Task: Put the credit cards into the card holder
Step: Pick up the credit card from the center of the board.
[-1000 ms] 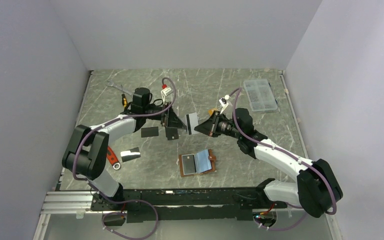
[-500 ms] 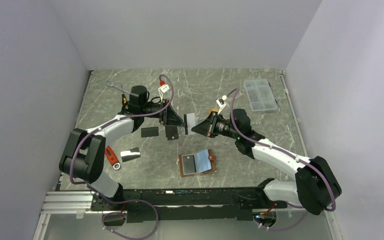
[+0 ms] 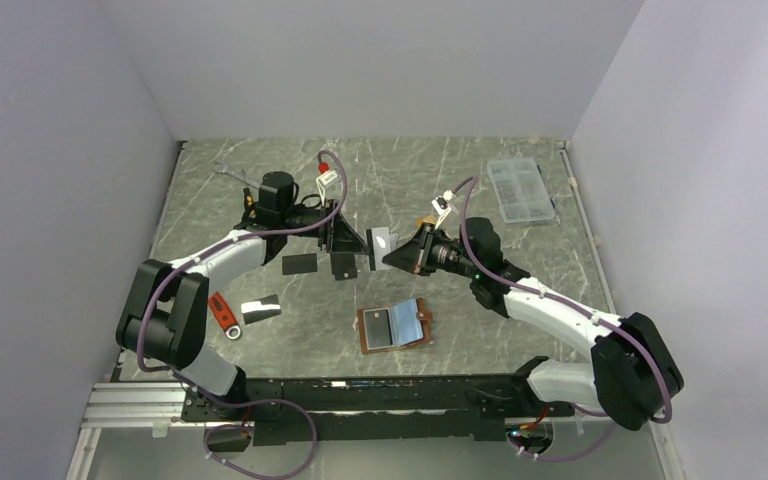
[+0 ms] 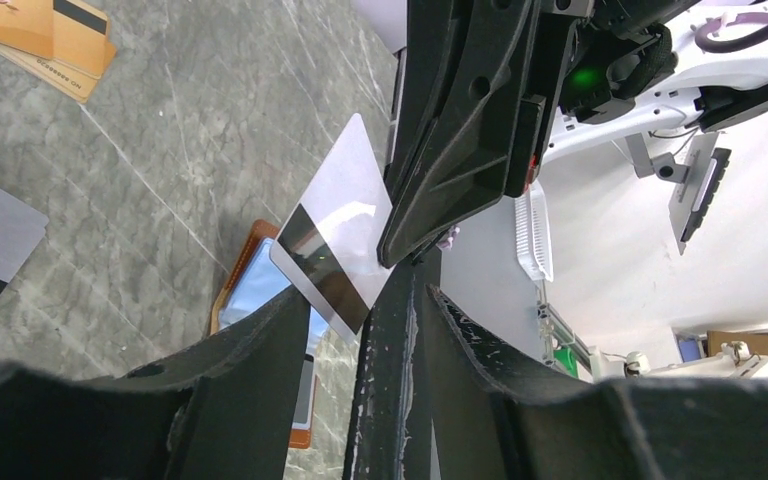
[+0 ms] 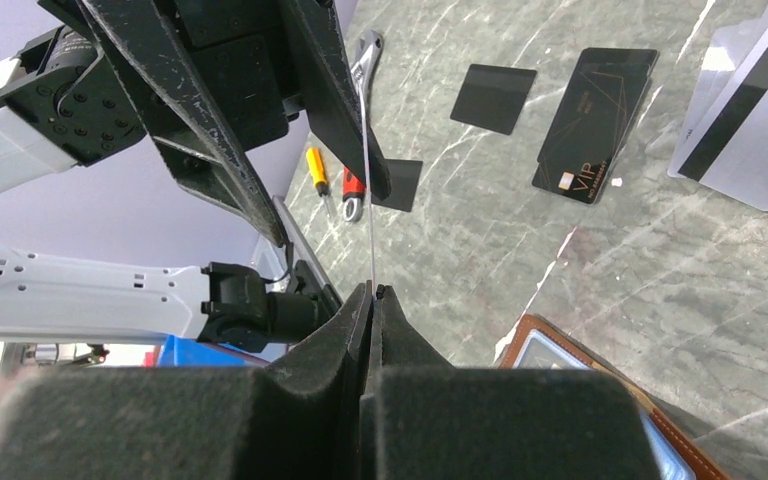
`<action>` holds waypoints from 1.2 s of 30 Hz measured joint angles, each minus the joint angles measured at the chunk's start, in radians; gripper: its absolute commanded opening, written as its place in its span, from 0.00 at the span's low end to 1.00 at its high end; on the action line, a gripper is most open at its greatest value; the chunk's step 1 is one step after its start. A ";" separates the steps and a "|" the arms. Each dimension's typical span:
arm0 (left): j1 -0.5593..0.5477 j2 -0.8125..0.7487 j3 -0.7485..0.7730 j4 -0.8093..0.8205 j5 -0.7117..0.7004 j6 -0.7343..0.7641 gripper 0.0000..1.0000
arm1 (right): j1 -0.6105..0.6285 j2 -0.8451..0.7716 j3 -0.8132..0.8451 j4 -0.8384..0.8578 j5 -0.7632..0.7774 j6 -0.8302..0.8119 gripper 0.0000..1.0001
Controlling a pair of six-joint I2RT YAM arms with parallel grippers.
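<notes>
A silver-grey credit card with a black stripe (image 3: 381,241) stands on edge in the air between my two grippers. My right gripper (image 3: 392,258) is shut on its corner, and the right wrist view shows the card (image 5: 368,200) edge-on, pinched at the fingertips. My left gripper (image 3: 360,250) is open, and the card (image 4: 335,235) sits between its spread fingers without being clamped. The card holder (image 3: 393,326), a tan-brown wallet, lies open on the table below, blue-grey inside up, and also shows in the left wrist view (image 4: 258,290). More cards lie flat: black ones (image 3: 300,263) (image 5: 595,125) and a silver one (image 3: 260,309).
A clear plastic compartment box (image 3: 520,190) sits at the back right. A red-handled tool (image 3: 225,315), a screwdriver (image 3: 248,202) and a wrench (image 3: 230,172) lie on the left. Orange cards (image 4: 55,35) and silver cards (image 5: 750,120) lie near the right arm.
My right gripper has moved a little left with the striped card, closer to the left gripper. The left wrist has shifted slightly. The wallet and loose cards have not moved.
</notes>
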 measured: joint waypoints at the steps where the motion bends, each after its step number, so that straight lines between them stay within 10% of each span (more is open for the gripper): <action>1: 0.000 0.000 0.000 0.001 -0.002 0.000 0.48 | 0.002 0.002 0.000 0.003 -0.001 0.000 0.00; 36: -0.003 -0.003 0.015 -0.161 -0.073 0.139 0.61 | 0.008 -0.006 0.008 -0.024 0.022 -0.020 0.00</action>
